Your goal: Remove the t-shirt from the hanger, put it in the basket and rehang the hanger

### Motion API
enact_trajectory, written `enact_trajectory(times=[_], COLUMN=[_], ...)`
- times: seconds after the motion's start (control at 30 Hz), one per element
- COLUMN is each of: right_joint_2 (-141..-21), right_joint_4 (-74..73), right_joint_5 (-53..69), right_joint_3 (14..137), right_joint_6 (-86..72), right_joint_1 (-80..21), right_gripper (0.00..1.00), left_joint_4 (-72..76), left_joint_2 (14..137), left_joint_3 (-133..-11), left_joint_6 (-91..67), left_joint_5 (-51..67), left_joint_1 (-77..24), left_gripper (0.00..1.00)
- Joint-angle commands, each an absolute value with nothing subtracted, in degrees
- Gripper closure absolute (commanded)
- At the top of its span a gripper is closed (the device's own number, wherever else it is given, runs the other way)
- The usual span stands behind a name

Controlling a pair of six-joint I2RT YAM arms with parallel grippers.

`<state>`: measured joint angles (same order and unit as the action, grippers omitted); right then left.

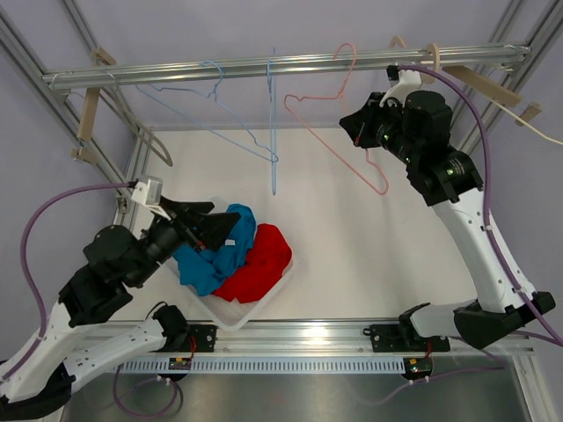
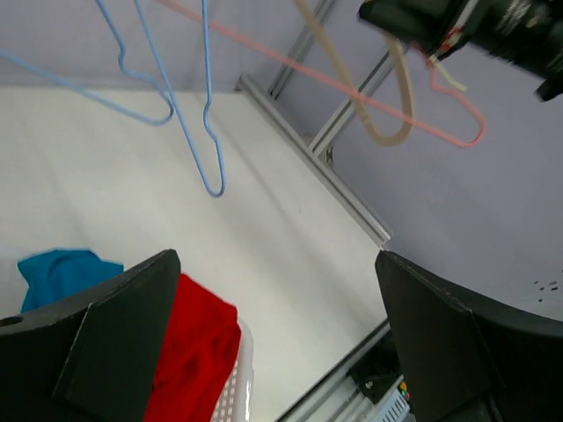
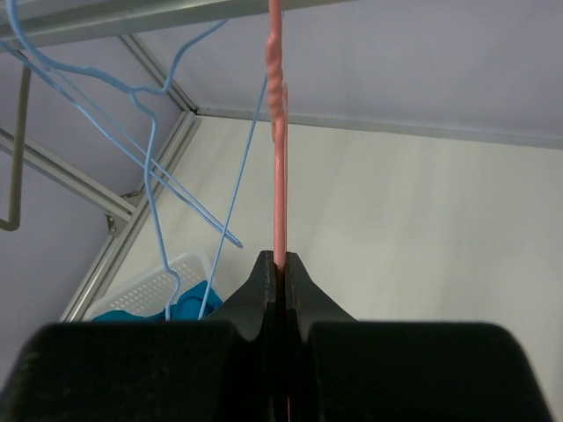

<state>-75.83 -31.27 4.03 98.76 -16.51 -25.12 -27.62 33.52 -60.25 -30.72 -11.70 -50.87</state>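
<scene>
A bare pink wire hanger [image 1: 310, 126] hangs from the top rail [image 1: 176, 72]. My right gripper [image 1: 356, 123] is shut on its wire; the right wrist view shows the pink hanger [image 3: 278, 176] pinched between the closed jaws of that gripper [image 3: 280, 264]. A red t-shirt [image 1: 262, 259] and a blue t-shirt [image 1: 209, 262] lie crumpled in a white basket [image 1: 233, 315]. My left gripper [image 1: 220, 218] is open and empty high above the blue t-shirt. The left wrist view [image 2: 277, 264] shows the red t-shirt [image 2: 198, 352] just right of its left finger. No shirt hangs on any hanger.
Two bare blue wire hangers [image 1: 237, 123] [image 1: 273, 132] hang from the rail left of the pink one. Wooden hangers hang at the far left [image 1: 88, 114] and the far right [image 1: 475, 81]. Aluminium frame posts border the white table [image 1: 352, 255].
</scene>
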Motion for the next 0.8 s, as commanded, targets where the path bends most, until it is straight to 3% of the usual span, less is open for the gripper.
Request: enact_trajectory(times=[0.0,0.4,0.53,0.63,0.67,0.7,0.77], right_joint_2=[-76.9,-80.2,-78.1,-74.8,-73.2,-72.4,-70.2], right_joint_4=[-29.6,-29.6,-27.5,-25.9,-25.8,-26.3,-27.5], right_joint_5=[4.1,4.5,3.3,1.9,1.2,0.3,-2.1], right_joint_3=[99.2,101.0,96.5,92.7,92.3,92.1,92.4], right_joint_6=[-15.2,-16.3,-17.5,-18.5,-18.8,-19.2,-19.2], right_joint_1=[-25.8,-25.8,-25.8,-25.8,-25.8,-25.8,-25.8], right_gripper=[1.0,1.0,1.0,0.74,0.62,0.42,0.28], left_joint_4=[-22.1,-21.5,-21.4,-21.4,-21.5,-21.6,-21.6], left_joint_2=[28.5,27.2,26.5,25.6,25.4,25.6,25.7], left_joint_3=[-58.4,-51.8,-49.8,-49.6,-49.6,-49.7,-50.4], left_joint_6=[-23.6,-16.5,-15.5,-15.2,-15.2,-15.6,-16.2], left_joint_5=[-10.2,-15.0,-16.0,-17.5,-17.7,-17.8,-17.4], left_joint_1=[-50.6,-50.6,-50.6,-50.6,-50.6,-50.7,-50.6], left_gripper=[0.01,0.01,0.01,0.01,0.01,0.01,0.01])
